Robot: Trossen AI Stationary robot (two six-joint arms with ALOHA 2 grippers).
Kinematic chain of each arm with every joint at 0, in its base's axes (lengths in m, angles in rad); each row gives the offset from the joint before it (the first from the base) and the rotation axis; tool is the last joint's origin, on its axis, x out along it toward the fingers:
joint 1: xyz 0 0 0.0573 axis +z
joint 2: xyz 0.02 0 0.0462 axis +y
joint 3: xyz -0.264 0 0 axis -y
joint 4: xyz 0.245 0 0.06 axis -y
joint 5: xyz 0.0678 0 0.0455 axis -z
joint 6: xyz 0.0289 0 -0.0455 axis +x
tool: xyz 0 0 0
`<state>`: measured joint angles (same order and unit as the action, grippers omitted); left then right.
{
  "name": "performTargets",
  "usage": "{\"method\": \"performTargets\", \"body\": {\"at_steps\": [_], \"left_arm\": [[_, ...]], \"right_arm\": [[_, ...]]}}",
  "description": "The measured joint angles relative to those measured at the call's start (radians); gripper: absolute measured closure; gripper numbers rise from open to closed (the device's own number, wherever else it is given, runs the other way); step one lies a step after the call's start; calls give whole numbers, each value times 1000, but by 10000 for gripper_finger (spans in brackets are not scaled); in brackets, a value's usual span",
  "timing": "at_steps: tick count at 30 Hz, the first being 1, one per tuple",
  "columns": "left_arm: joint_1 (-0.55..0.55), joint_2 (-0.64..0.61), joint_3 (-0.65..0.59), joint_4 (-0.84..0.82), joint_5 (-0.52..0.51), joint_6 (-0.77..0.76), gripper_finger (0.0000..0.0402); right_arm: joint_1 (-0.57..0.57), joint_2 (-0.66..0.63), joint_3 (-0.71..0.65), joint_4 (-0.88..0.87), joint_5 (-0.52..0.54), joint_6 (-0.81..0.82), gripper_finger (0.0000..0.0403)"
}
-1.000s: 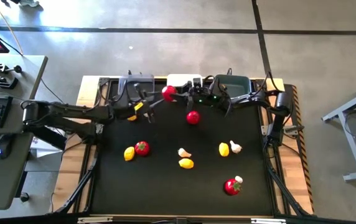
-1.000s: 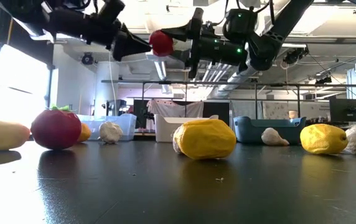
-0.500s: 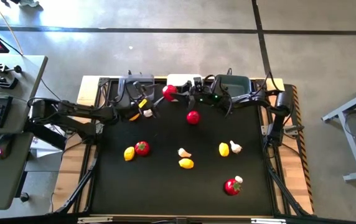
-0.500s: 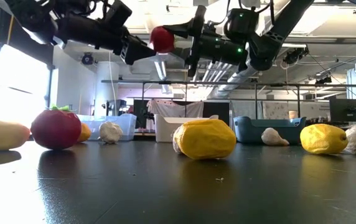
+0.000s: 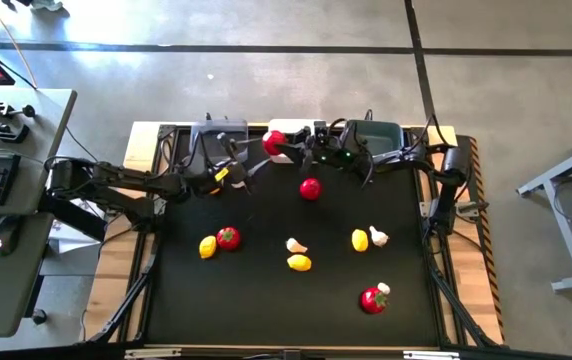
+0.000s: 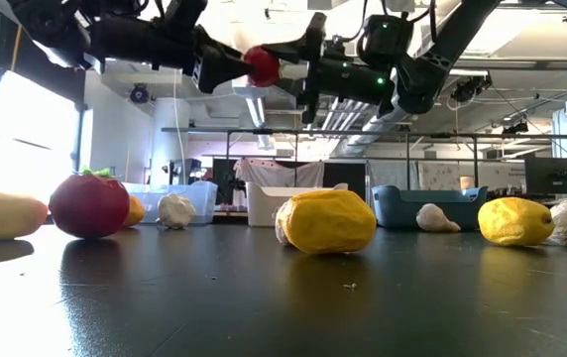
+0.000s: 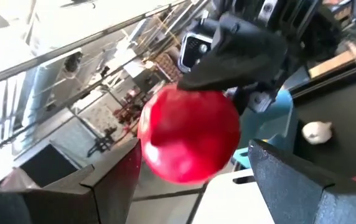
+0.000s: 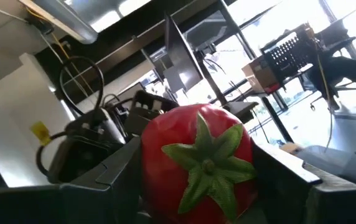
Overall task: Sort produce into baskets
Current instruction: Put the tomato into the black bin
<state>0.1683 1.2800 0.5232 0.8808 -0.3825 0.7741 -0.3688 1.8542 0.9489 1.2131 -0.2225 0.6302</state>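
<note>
My right gripper point(image 5: 278, 144) is shut on a red tomato point(image 5: 272, 141) in the air over the table's far edge, by the white basket point(image 5: 301, 127). Its green top point(image 8: 208, 155) faces the right wrist camera. My left gripper point(image 5: 254, 160) is open; its fingers point(image 7: 290, 180) stand on either side of the same tomato point(image 7: 187, 134), and I cannot tell whether they touch it. The grey basket point(image 5: 216, 131) and the teal basket point(image 5: 376, 131) flank the white one. My right gripper pinches the tomato's two sides point(image 8: 152, 155) between its two fingers. The fingers point(image 6: 298, 61) lie about level and come from the table's right, pointing left. The tomato is lifted clear, high above the table, its green top turned toward the wrist.
On the black mat lie a tomato point(image 5: 310, 188), a tomato point(image 5: 228, 238) beside a lemon point(image 5: 207, 247), a garlic bulb point(image 5: 295, 245), a lemon point(image 5: 299, 263), a lemon point(image 5: 360, 240) with garlic point(image 5: 378, 237), and a tomato point(image 5: 372, 300) with garlic point(image 5: 384, 288).
My left gripper has gone toward the table's right and up to the held tomato, until its open fingers stand around it. My right gripper has carried the tomato slightly toward the far edge, still shut on it.
</note>
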Motion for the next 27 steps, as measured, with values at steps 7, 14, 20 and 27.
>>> {"method": "performTargets", "body": {"at_steps": [7, 14, 20, 27], "left_arm": [[-5, 0, 11, -6, -8, 35, 117], [-5, 1, 12, -16, 31, 48, 117], [-4, -1, 53, -115, 33, 29, 117], [-6, -4, 89, -189, -23, 25, 117]], "right_arm": [[-2, 0, 0, 1, -38, 28, 169], [24, -1, 0, -23, -39, 25, 169], [38, -3, 29, -99, -33, 23, 169], [40, -3, 70, -163, -48, 0, 169]]}}
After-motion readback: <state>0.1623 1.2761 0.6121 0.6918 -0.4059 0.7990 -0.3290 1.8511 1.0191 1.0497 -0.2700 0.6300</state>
